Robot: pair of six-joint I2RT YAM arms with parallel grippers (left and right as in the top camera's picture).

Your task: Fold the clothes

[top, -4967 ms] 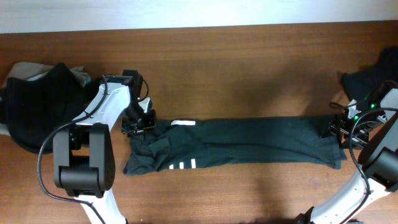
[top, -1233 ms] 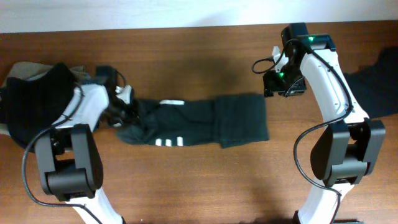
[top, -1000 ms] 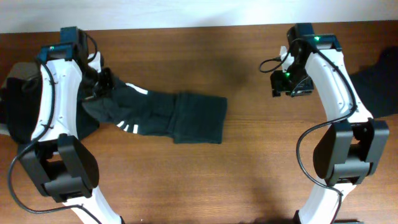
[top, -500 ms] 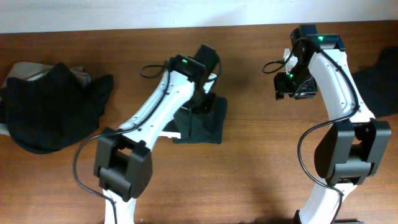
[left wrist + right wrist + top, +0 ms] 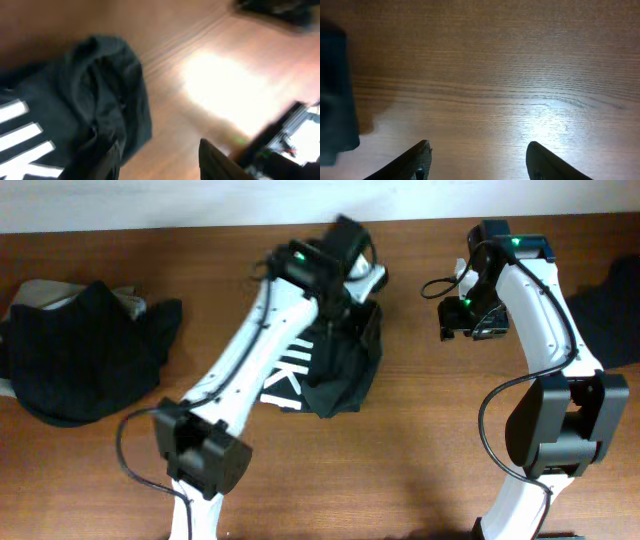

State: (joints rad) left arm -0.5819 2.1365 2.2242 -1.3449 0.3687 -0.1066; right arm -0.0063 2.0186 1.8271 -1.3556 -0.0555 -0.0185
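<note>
Your T-shirt (image 5: pixel 338 370) lies bunched in a dark heap near the middle of the table (image 5: pixel 420 470), with its white letters (image 5: pixel 285 375) showing on its left side. Your left gripper (image 5: pixel 159 161) is over the heap. Its fingers are spread with only wood between them, and in the blurred wrist view fabric lies against one finger. Your right gripper (image 5: pixel 477 162) hangs to the right of the shirt, wide open and empty above bare wood. A pile of dark clothes (image 5: pixel 75 350) sits at the far left, and another dark garment (image 5: pixel 612 305) lies at the right edge.

blurring heavily in the left wrist view, glaring white off the table (image 5: pixel 220 90) toward 3 o'clock; reading crisp overhead except for the blurred left arm.
</note>
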